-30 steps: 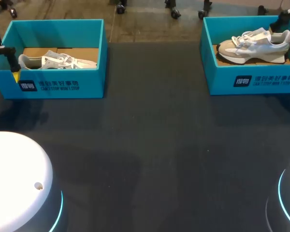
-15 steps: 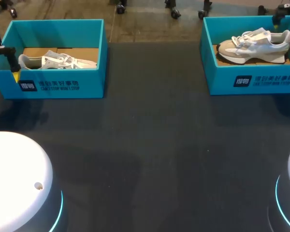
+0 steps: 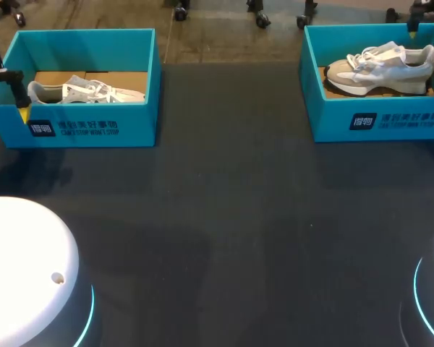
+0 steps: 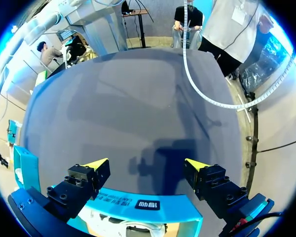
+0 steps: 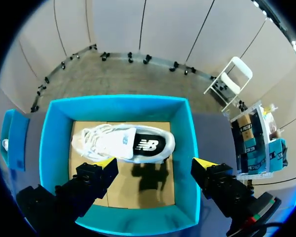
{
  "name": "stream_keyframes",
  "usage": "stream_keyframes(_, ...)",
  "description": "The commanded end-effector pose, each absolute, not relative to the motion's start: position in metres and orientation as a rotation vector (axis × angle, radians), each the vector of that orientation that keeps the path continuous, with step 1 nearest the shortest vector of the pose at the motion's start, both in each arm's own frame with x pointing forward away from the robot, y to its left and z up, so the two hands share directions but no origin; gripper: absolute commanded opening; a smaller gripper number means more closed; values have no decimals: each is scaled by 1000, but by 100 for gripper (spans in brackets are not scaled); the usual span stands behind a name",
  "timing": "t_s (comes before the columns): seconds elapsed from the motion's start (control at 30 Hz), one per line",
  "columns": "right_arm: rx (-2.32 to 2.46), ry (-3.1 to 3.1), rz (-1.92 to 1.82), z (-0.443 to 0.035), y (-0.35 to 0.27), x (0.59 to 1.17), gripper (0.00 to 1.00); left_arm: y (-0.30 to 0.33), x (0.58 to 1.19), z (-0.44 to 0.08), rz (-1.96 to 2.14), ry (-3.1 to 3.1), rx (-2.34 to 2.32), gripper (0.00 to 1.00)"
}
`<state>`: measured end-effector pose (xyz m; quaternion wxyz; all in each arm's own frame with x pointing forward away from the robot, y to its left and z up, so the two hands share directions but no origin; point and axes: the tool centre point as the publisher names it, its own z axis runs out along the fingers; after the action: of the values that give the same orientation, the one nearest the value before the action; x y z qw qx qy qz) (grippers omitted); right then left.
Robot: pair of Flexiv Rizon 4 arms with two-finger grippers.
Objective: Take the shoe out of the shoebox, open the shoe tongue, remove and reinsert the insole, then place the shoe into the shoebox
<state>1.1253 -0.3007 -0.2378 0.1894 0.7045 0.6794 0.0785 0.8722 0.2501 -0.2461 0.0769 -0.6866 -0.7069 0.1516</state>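
Two teal shoeboxes stand at the table's far corners. The right shoebox (image 3: pixel 380 119) (image 5: pixel 118 102) holds a beige and white shoe (image 3: pixel 380 66) (image 5: pixel 123 143) sitting upright on brown cardboard. My right gripper (image 3: pixel 414 26) (image 5: pixel 154 162) hangs open above that box's far right corner, well over the shoe, holding nothing. The left shoebox (image 3: pixel 83 129) (image 4: pixel 148 204) holds a white shoe (image 3: pixel 87 91) (image 4: pixel 133 228). My left gripper (image 3: pixel 22 110) (image 4: pixel 146 164) is open and empty at that box's left end, over its wall.
Dark table surface (image 3: pixel 231 217) stretches between and in front of the two boxes. My arms' white bases (image 3: pixel 29 267) sit at the near left and near right corners.
The right gripper has moved slightly down and away from over the shoe's heel toward the box's far right corner, uncovering the heel. The left arm has kept still.
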Motion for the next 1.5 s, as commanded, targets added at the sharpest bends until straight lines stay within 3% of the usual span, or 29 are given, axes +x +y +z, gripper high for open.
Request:
stream_keyframes(0.03,2041,1930,140,-248,-306,1142,70,250,871,-246,448,-2120,-2059,100)
stream_keyframes(0.2,2089,1899,119,-264,-312,1147,49,250,871,-246,448,-2120,-2059,100)
stream_keyframes(0.27,2092,1899,90,-271,-313,1150,46,250,871,-246,448,-2120,-2059,100)
stream_keyframes(0.37,2096,1893,59,-281,-318,1153,52,250,871,-246,448,-2120,-2059,100)
stream_keyframes(1.5,2165,1990,-114,-355,-350,1172,47,250,871,-246,448,-2120,-2059,100)
